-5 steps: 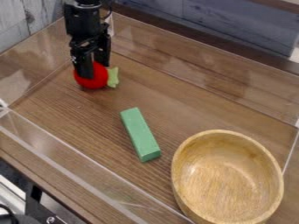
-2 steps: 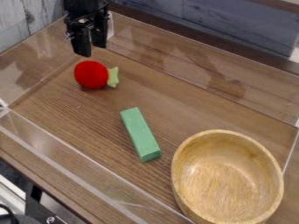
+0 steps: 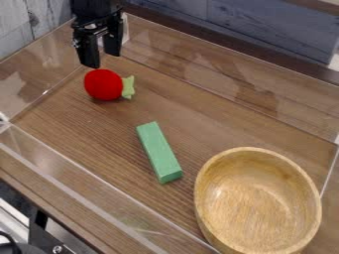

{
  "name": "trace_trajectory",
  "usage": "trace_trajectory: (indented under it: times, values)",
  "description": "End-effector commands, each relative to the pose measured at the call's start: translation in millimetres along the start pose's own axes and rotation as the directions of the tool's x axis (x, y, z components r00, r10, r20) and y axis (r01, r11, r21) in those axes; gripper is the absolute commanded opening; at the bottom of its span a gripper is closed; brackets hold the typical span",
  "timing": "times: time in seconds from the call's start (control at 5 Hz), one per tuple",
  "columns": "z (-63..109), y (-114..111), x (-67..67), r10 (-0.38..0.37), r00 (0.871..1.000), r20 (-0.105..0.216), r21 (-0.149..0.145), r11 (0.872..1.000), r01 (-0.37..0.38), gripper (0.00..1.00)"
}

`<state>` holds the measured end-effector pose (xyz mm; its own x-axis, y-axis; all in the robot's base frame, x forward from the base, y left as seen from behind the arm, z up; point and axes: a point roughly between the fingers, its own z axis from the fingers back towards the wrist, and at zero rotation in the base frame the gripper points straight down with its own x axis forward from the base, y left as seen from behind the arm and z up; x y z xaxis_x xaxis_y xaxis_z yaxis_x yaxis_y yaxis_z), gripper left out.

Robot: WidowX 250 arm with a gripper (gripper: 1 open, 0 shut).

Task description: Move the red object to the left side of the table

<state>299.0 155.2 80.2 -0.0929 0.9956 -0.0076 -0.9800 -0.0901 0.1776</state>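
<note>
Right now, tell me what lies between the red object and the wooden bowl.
In the camera view, the green block lies on the table between the red object and the wooden bowl.

Red object (image 3: 103, 85) resting on the bench (image 3: 239, 109), leafy green end turned away from the near acrylic wall. Directly above it, clear of it, black pincer (image 3: 99, 50) with jaws spread, pointing down. Beyond it toward the wooden bowl (image 3: 259, 200), green block (image 3: 159, 151) lying flat between the two.
</note>
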Motion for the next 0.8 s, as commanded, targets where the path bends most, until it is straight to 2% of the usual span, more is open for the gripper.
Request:
trace_trajectory:
  times: [0.0,0.2,0.6]
  values:
    - [14.5,-4,-14.7,0.023,0.999,0.022,-0.04,0.999,-0.022,1.0]
    - [13.2,-6,-30.2,0.042,0.999,0.023,-0.032,0.999,-0.041,1.0]
    - [-10.0,-10,-15.3,-0.019,0.999,0.031,-0.01,1.0,0.02,1.0]
